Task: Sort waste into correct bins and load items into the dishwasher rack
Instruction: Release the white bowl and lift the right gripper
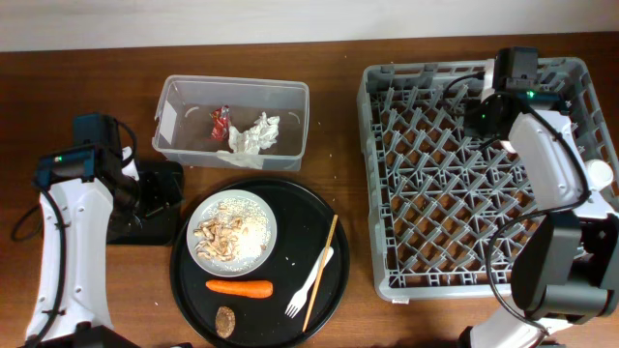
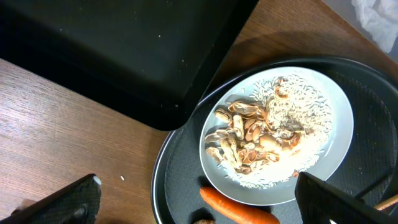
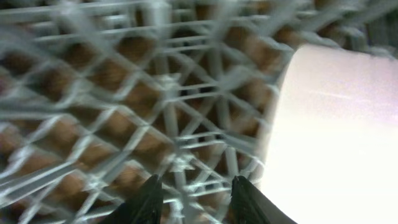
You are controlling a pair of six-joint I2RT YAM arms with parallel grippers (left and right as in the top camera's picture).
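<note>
- Dishwasher rack (image 1: pixel 484 174): a pale vessel (image 3: pixel 336 124), too blurred to name, sits among its pegs.
- Right gripper (image 3: pixel 198 186): over the rack, jaws partly apart, empty.
- Left of rack: round black tray (image 1: pixel 300 217) with white plate (image 2: pixel 341 118) of rice scraps (image 1: pixel 224 234), carrot (image 1: pixel 239 287), brown lump (image 1: pixel 225 320), fork (image 1: pixel 309 283) and stick (image 1: pixel 322 271).
- Clear tub (image 1: pixel 232 85), also left of rack: red wrapper (image 1: pixel 221 120), tissue (image 1: pixel 253 137).
- Left gripper (image 2: pixel 198 179): farthest from rack, jaws wide, empty, above the plate's edge.

We see the tub (image 1: pixel 302 126) behind the round tray (image 1: pixel 300 208), rack (image 1: pixel 435 193) to their right; plate (image 1: pixel 274 232) and carrot (image 1: pixel 239 287) on the tray, perhaps a cup (image 1: pixel 600 174) in the rack.
</note>
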